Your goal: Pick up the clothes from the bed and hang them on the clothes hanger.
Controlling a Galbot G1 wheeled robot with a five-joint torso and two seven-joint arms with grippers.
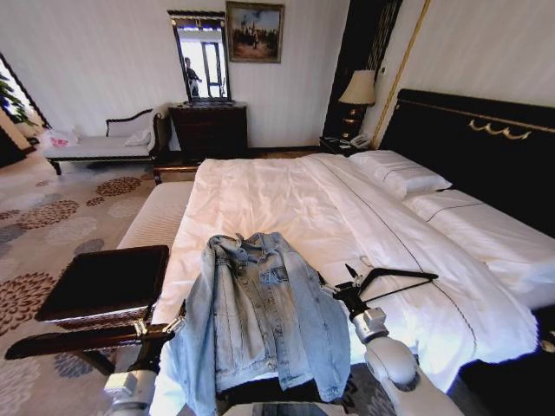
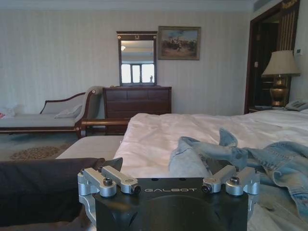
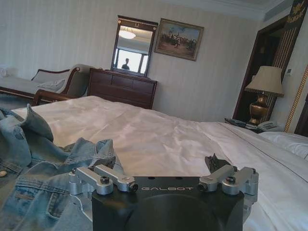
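The clothes, a light-blue denim jacket (image 1: pixel 260 321), lie spread over the foot of the bed (image 1: pixel 286 199), collar toward the far side and hem hanging over the edge. My right gripper (image 1: pixel 351 290) is just right of the jacket, open at the thin black clothes hanger (image 1: pixel 401 276), which sticks out to the right above the white sheet. My left gripper (image 1: pixel 178 325) is at the jacket's left edge, by the sleeve. In the left wrist view the jacket (image 2: pixel 269 161) lies crumpled just ahead of the gripper body. The right wrist view has the jacket (image 3: pixel 33 192) beside a dark tip of the gripper (image 3: pixel 213 162).
A dark wooden side table (image 1: pixel 108 282) stands close to my left arm, with a pale upholstered bench (image 1: pixel 160 212) beyond it along the bed. A white-cushioned chaise (image 1: pixel 100 143), a dark dresser (image 1: pixel 208 128) with a mirror, and a lamp (image 1: pixel 358 88) line the far wall. Patterned carpet lies to the left.
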